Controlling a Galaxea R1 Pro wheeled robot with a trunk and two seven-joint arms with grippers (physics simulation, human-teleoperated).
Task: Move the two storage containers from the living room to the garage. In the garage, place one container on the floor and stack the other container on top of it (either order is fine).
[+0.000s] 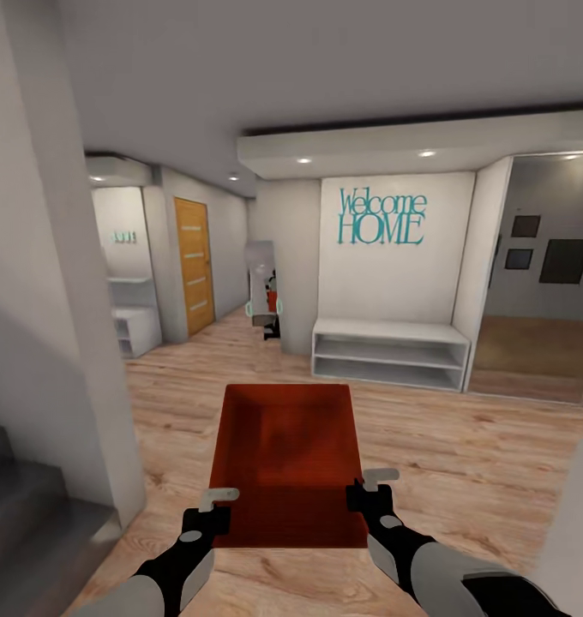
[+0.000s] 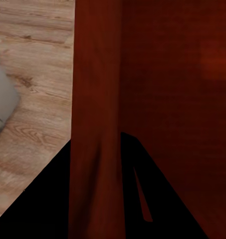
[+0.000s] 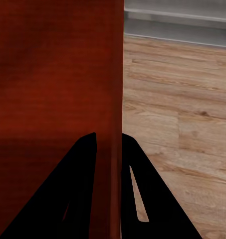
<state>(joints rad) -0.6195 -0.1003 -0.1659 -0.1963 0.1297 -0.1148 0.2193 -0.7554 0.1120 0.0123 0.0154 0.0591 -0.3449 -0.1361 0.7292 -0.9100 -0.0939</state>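
- One storage container (image 1: 285, 463), red-orange and open-topped, is carried in front of the robot, low in the head view, above a light wood-plank floor (image 1: 463, 454).
- Its long axis runs straight away from the robot toward the far wall, mouth facing up; the far end looks narrower than the near end in the head view.
- Its walls are plain and smooth, and no label or print is legible on them.
- The left gripper (image 1: 218, 506) is clamped on the container's left wall near the close corner; in the left wrist view the red wall (image 2: 95, 124) stands between the two dark fingers (image 2: 142, 199).
- The right gripper (image 1: 366, 490) is clamped on the right wall near its close corner; in the right wrist view one dark finger (image 3: 75, 189) lies inside the box, the other outside, with the wall edge between them.
- Straight ahead, beyond the container, a white low shelf bench (image 1: 390, 353) stands against a white wall.
- Above it, teal lettering (image 1: 382, 218) reads "Welcome HOME".
- Left of that, a wooden door (image 1: 195, 266) with pale stripes is set in a hallway wall.
- Farther left, small teal writing (image 1: 123, 236) on a wall is too small to read.
- To the right, dark picture frames (image 1: 564, 260) hang on a grey wall.
- A grey staircase (image 1: 21, 506) shows at the robot's lower left.
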